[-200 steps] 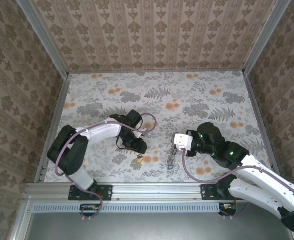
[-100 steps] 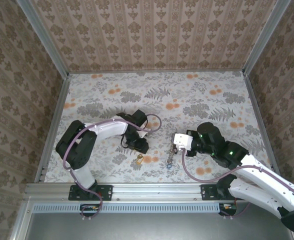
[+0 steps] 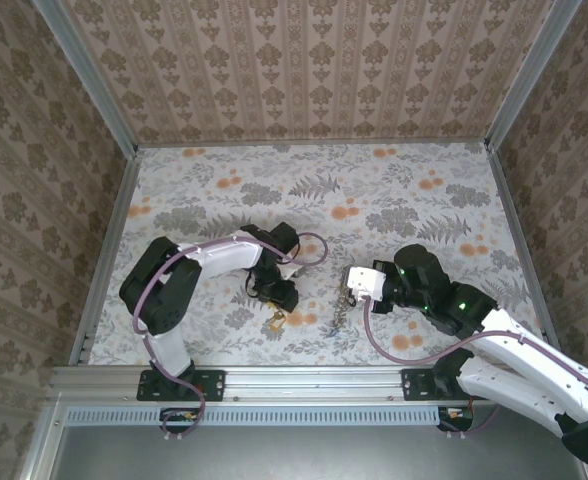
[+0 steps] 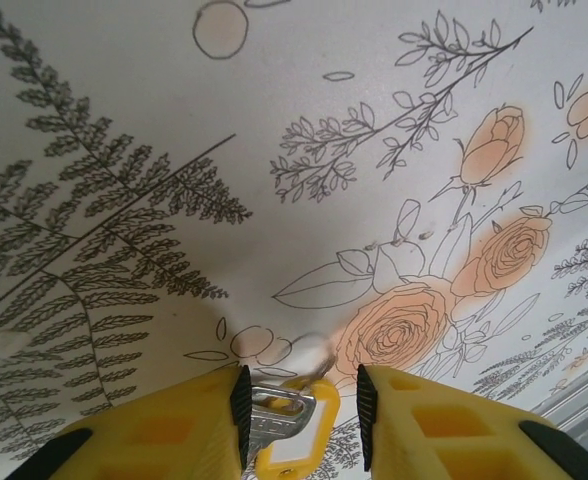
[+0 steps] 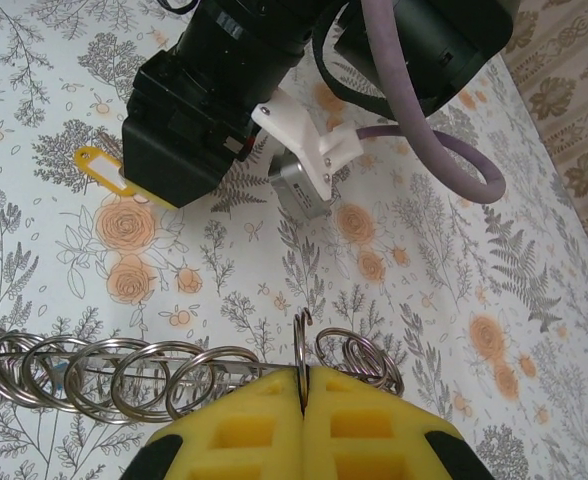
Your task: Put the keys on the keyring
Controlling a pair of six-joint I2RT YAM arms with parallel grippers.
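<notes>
Pinching keyring (image 5: pixel 189 375), right gripper (image 5: pixel 304 385), left gripper (image 4: pixel 299 400) straddling key (image 4: pixel 279 430)

Your yellow-padded right gripper (image 5: pixel 303 385) is pinched tight on one upright loop of the silvery keyring of linked steel loops (image 5: pixel 124 375), which trails left over the floral-print table (image 5: pixel 424 250). Beyond it, a key with a yellow plastic tag (image 5: pixel 102 168) pokes out from under the black left gripper (image 5: pixel 154 190).
</notes>
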